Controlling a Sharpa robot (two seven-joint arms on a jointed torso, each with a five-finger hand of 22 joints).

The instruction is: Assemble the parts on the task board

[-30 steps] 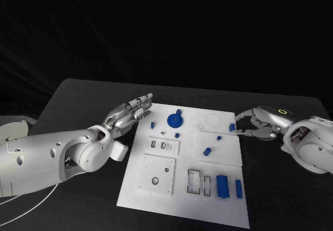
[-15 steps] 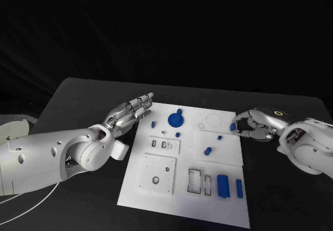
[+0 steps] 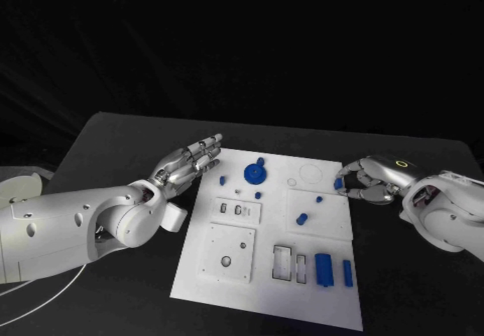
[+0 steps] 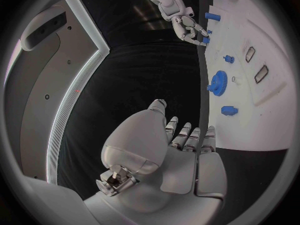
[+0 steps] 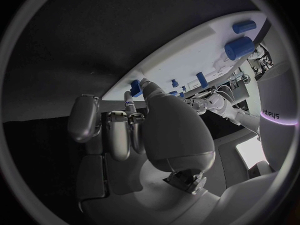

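Closing in around the small blue plastic peg (image 3: pixel 338 184) at the white task board (image 3: pixel 267 294) edge, the right robot hand (image 3: pixel 371 180) is about to grip something light, stiff, probably slippery; the left robot hand (image 3: pixel 187 166) hovers spread, empty.

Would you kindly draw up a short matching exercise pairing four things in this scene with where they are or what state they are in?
Things:
1. left hand
2. right hand
3. blue gear
4. two long blue blocks

Places or states:
A. near the task board's front right corner
B. about to pinch a small blue part at the board's right edge
C. on the board's far part, near its left side
D. held with fingers apart beside the board's far left corner, holding nothing

Pairs: 1-D, 2-B, 3-C, 4-A
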